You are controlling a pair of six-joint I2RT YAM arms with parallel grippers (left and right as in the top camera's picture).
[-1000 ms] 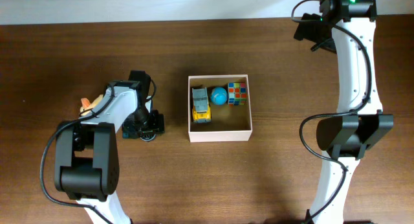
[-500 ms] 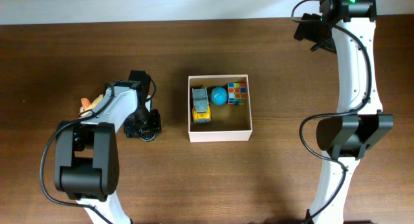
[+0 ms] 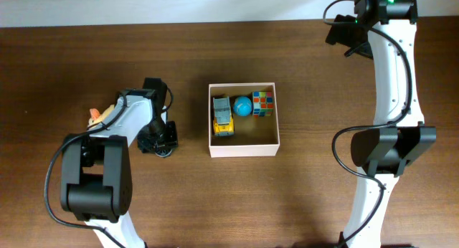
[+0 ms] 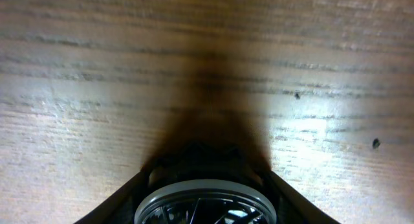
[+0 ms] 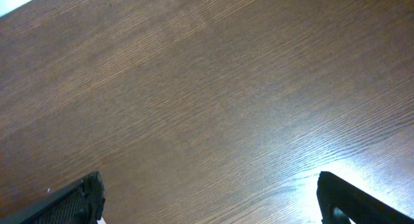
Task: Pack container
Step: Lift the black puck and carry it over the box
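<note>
Dark wood-grain surface (image 3: pixel 301 198), white wall (image 3: pixel 143 4) along the far edge. Container (image 3: pixel 244 153) mid-surface, toys (image 3: pixel 224 117) inside. Right claw (image 5: pixel 210 208) splayed, nothing between. Left claw (image 3: pixel 159 140) over round dark object (image 4: pixel 206 201); can't tell if it's gripping.

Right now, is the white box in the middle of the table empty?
No, the container holds a yellow toy truck, a blue ball and a colourful cube lined up along one wall.
</note>
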